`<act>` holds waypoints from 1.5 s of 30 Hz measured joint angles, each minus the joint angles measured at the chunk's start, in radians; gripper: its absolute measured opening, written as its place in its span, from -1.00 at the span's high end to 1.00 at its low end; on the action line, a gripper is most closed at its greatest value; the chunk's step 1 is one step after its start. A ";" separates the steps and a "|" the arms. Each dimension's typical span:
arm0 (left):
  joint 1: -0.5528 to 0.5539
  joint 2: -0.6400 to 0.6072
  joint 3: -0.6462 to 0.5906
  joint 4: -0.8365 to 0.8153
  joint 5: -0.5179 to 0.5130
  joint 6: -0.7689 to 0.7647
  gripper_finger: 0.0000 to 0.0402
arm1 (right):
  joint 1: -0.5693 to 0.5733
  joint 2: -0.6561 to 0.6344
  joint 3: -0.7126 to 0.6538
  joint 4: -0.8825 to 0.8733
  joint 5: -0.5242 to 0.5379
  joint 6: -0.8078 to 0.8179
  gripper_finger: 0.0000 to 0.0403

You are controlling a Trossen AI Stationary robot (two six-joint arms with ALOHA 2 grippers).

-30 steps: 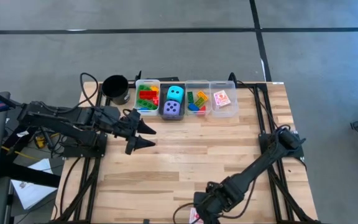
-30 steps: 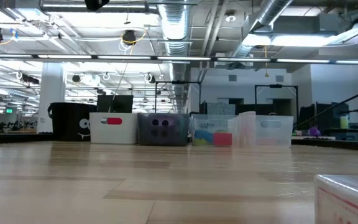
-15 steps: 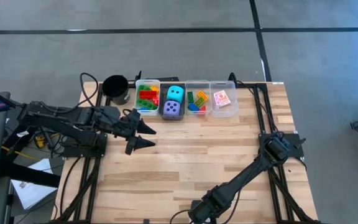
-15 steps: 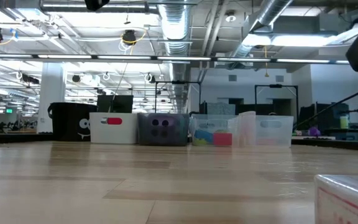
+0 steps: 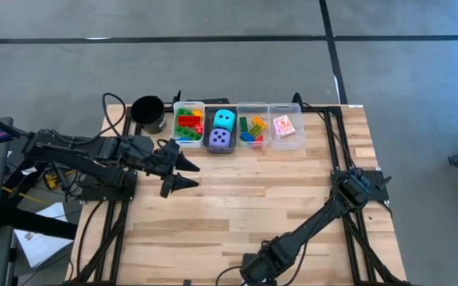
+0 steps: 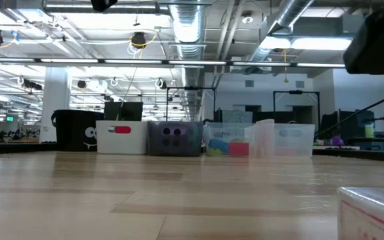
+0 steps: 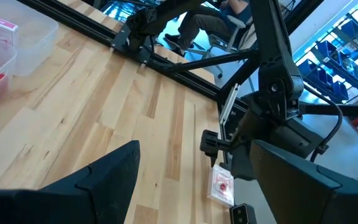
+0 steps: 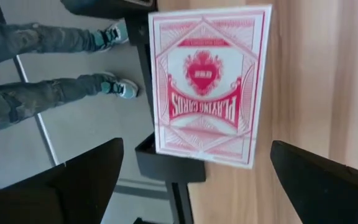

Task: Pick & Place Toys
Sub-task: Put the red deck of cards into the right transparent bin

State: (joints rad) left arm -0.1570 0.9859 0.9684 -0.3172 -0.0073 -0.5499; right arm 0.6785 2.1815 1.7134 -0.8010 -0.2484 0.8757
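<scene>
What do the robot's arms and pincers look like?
Both arms are dark, nearly black, built from jointed tube-like sections with black cables running along them. The left pincer ends in two pointed, wedge-shaped fingers. The right pincer has the same kind of dark, plain, tapered fingers. No bright markings or stickers show on either arm.

right gripper (image 5: 253,270) carried a little further left along the table's near edge, above the red-white card pack (image 8: 207,84), right arm's dark bulk (image 6: 375,40) now larger in the low view's upper right corner
</scene>
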 joint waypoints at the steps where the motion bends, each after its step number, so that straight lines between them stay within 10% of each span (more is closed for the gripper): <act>1: 0.000 0.000 0.000 0.000 0.000 0.000 -0.49 | 0.000 0.000 0.000 0.004 0.012 -0.008 -0.98; 45: 0.000 0.000 0.000 0.001 0.003 0.003 -0.49 | 0.040 0.060 0.004 -0.015 0.215 0.042 -0.99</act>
State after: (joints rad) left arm -0.1570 0.9855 0.9684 -0.3164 -0.0048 -0.5471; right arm 0.7184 2.2414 1.7176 -0.8161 -0.0334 0.9177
